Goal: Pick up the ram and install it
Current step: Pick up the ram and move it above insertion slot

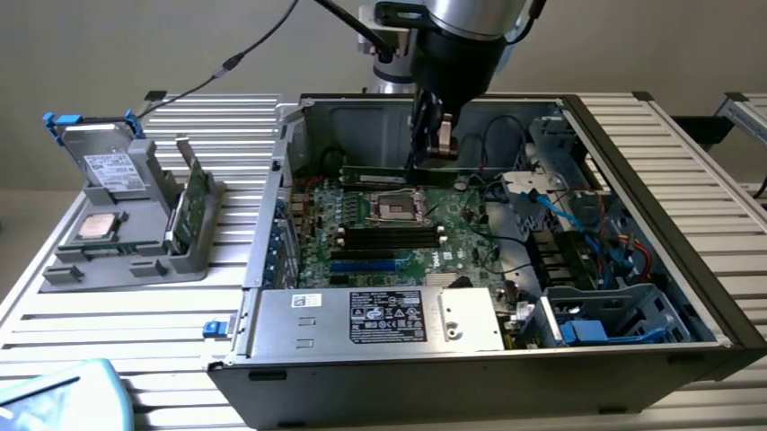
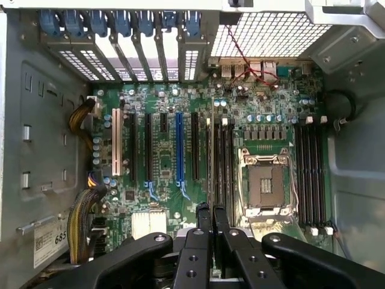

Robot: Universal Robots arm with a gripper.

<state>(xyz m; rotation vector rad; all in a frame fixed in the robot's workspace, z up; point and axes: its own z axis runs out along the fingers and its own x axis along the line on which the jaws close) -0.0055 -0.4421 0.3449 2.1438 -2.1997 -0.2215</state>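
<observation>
Case (image 1: pixel 480 395) open on top, free room above board (image 1: pixel 462 224) around held ram (image 1: pixel 377 173); cables (image 1: pixel 599 235), drive cage (image 1: pixel 630 314) crowd the exterior view's right, silver box (image 1: pixel 372 314) the near edge

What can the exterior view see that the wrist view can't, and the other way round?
The exterior view adds the grey holder beside the computer case, carrying a silver processor chip and a labelled drive. The wrist view adds the yellow cable bundle and a mesh grille in the case wall. Shared: the gripper shut on the ram above the motherboard, and the processor socket.
</observation>
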